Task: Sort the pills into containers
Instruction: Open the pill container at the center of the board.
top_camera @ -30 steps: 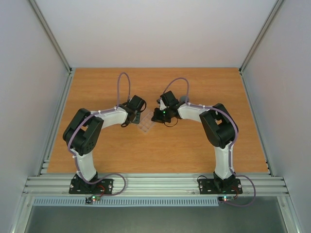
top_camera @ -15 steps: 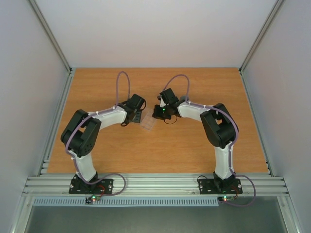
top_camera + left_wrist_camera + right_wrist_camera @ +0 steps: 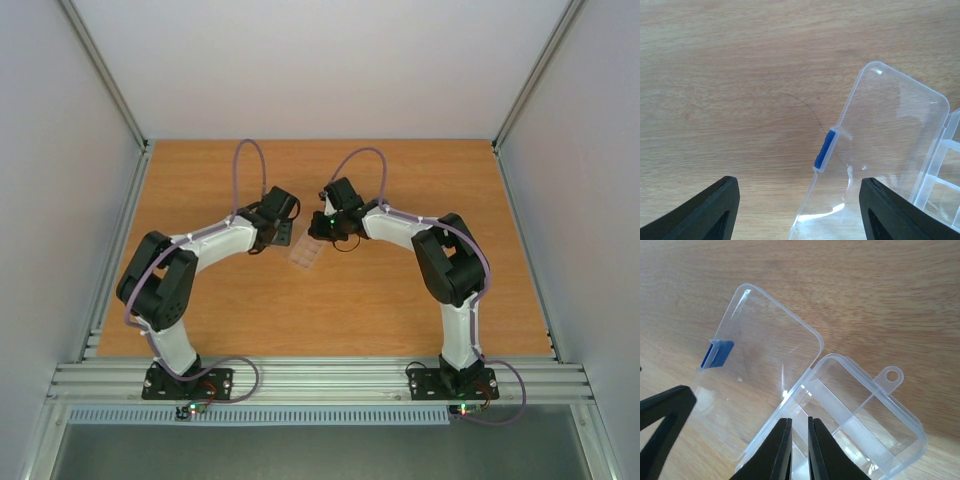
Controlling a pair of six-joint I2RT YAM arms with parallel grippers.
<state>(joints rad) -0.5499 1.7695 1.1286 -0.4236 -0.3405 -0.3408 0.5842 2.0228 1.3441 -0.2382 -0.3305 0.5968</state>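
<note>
Open pill box (image 3: 860, 405) at the desk (image 3: 715, 75) centre: left fingers (image 3: 715, 210) spread, right fingers (image 3: 775, 450) nearly closed; pills, unseen, likely need finding next.

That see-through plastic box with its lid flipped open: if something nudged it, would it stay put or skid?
Likely skid: the box looks thin-walled and light, lying flat on the smooth wooden table. The open lid joins it along one hinge edge, so it would probably flop if the box were lifted. The clear plastic looks stiff, perhaps brittle.

Two robot arms (image 3: 215, 240) (image 3: 400, 228), one clear pill box (image 3: 305, 253), one blue latch (image 3: 824, 150), and one wooden table (image 3: 330, 310).
</note>
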